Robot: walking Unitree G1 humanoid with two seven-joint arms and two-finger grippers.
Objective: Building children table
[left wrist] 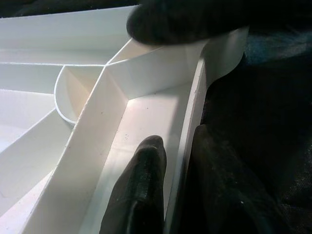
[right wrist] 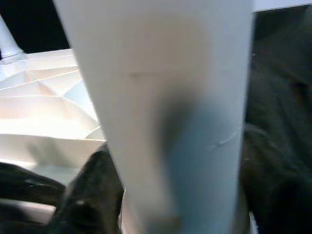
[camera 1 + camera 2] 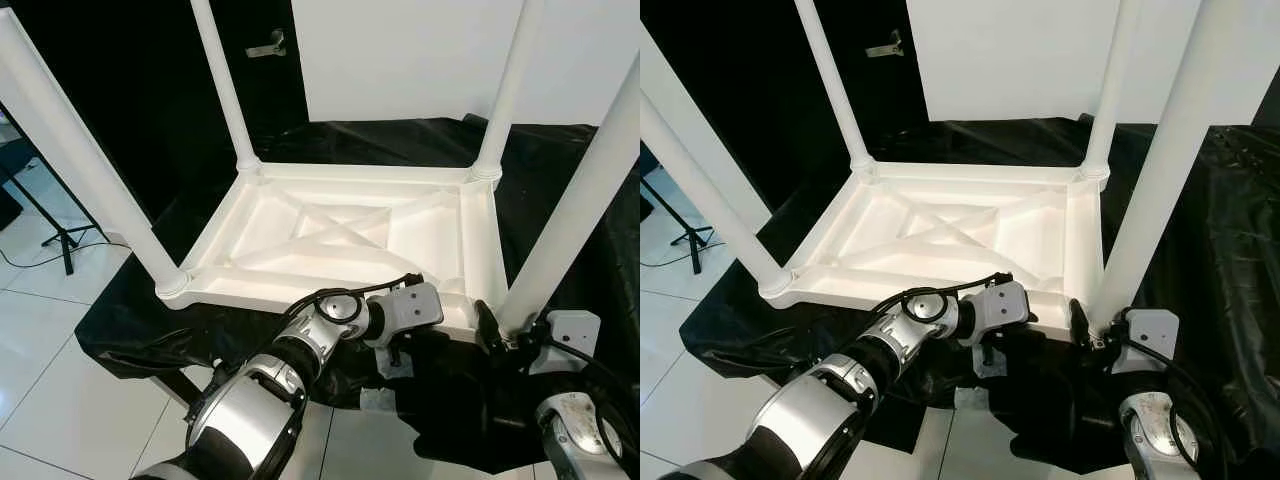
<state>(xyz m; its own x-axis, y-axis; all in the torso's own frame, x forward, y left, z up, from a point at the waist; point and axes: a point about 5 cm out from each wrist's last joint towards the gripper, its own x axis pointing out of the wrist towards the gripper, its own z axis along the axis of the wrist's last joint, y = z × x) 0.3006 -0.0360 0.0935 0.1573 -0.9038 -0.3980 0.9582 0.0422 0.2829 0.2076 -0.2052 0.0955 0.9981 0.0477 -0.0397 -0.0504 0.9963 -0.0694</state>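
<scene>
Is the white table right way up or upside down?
Upside down: the tabletop lies ribbed underside up on the black cloth, legs pointing upward.

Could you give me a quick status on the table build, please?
Left gripper clamped on near rim of upturned white table. Right gripper around base of near-right leg. All four legs standing. Black cloth underneath, nothing in the way.

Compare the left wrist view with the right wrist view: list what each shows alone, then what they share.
Left wrist alone: the left pincer straddling the rim of the upturned white tabletop, one finger inside, among the ribs. Right wrist alone: a white leg close up, between the right pincer fingers. Shared: the tabletop's ribbed underside and the black cloth.
</scene>
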